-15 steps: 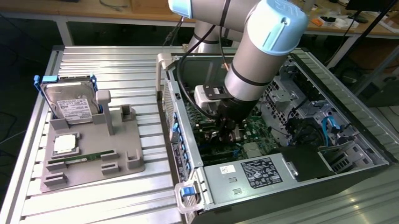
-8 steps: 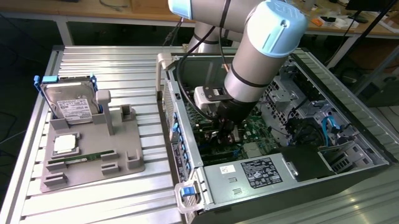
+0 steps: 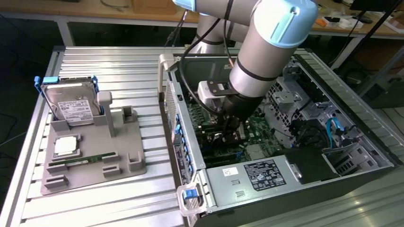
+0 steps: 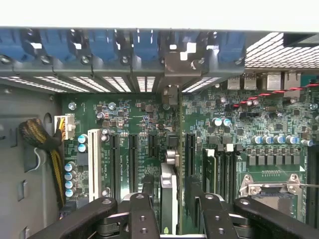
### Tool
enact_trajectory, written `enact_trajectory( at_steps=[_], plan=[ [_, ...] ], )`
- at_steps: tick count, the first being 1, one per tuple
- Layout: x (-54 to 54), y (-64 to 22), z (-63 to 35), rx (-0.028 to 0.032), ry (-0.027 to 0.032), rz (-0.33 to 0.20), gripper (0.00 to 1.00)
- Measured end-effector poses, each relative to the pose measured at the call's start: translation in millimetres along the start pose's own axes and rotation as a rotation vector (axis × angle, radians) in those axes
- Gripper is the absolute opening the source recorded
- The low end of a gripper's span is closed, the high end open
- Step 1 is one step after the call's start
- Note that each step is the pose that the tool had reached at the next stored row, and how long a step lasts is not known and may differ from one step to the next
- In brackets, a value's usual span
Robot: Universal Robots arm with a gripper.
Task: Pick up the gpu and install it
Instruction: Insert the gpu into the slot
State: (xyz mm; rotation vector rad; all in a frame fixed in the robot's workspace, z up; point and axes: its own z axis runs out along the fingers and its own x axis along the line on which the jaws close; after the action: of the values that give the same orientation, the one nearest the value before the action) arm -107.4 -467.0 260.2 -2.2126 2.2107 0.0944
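The gpu [image 4: 168,191] stands on edge on the green motherboard [image 4: 134,112], seen from above as a thin dark and silver strip in line with a slot. Its silver bracket [image 4: 182,62] sits at the case's rear wall among the blue slot clips. My gripper [image 4: 172,204] straddles the card, one black finger [image 4: 147,191] on each side, with a narrow gap showing between each finger and the card. In the exterior view my gripper [image 3: 227,130] reaches down into the open computer case [image 3: 189,156], over the motherboard.
Left of the case in the exterior view, a grey holder [image 3: 126,165] carries a silver hard drive in a blue frame [image 3: 69,101], a green RAM stick [image 3: 85,161] and a square chip [image 3: 66,146]. Yellow-black cables [image 4: 37,137] and the CPU socket [image 4: 271,186] flank the slots.
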Motion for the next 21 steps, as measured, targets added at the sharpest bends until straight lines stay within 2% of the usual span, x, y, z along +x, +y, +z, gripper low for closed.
enact_trajectory(
  at_steps=[12, 15, 16, 17, 20, 21],
  plan=[
    [-1.5, 0.6, -18.8, 0.0038, -0.0001, 0.0, 0.4],
    [-1.6, 0.7, -20.7, 0.0047, -0.0002, 0.0, 0.38],
    [-1.6, 0.7, -20.7, 0.0048, -0.0002, 0.0, 0.31],
    [-1.6, 0.7, -20.7, 0.0048, -0.0003, 0.0, 0.31],
    [-1.6, 0.7, -20.8, 0.0046, 0.0, 0.0, 0.13],
    [-1.6, 0.7, -20.8, 0.0047, -0.0001, 0.0, 0.13]
  ],
)
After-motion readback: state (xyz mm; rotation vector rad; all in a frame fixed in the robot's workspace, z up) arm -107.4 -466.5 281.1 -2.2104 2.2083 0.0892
